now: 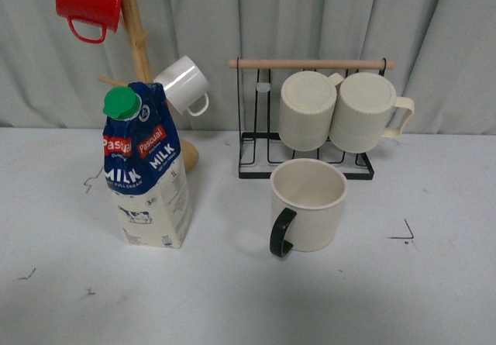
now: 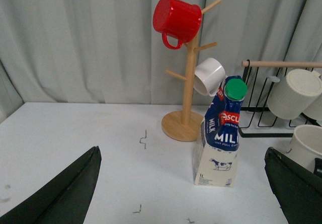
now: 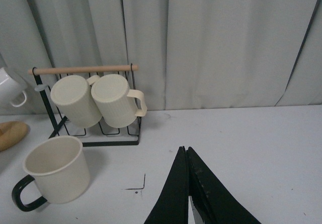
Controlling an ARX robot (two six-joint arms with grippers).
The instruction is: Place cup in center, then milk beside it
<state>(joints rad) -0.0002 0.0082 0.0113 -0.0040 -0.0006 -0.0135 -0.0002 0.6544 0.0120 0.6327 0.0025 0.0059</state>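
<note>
The cup (image 1: 310, 205), a wide cream mug with a black handle (image 1: 280, 232), stands upright on the white table just in front of the wire rack. The milk (image 1: 147, 174), a blue-and-white carton with a green cap, stands upright to its left, apart from it. No arm shows in the front view. My left gripper (image 2: 182, 150) is open and empty, its dark fingers (image 2: 65, 194) wide apart, with the milk (image 2: 221, 138) ahead between them and the cup (image 2: 308, 143) at the frame edge. My right gripper (image 3: 184, 149) is shut on nothing above the table, to the side of the cup (image 3: 58, 171).
A wooden mug tree (image 1: 138, 43) behind the milk carries a red mug (image 1: 87, 0) and a small white mug (image 1: 184, 84). A black wire rack (image 1: 306, 167) with a wooden bar holds two ribbed cream mugs (image 1: 341, 111). A grey curtain closes the back.
</note>
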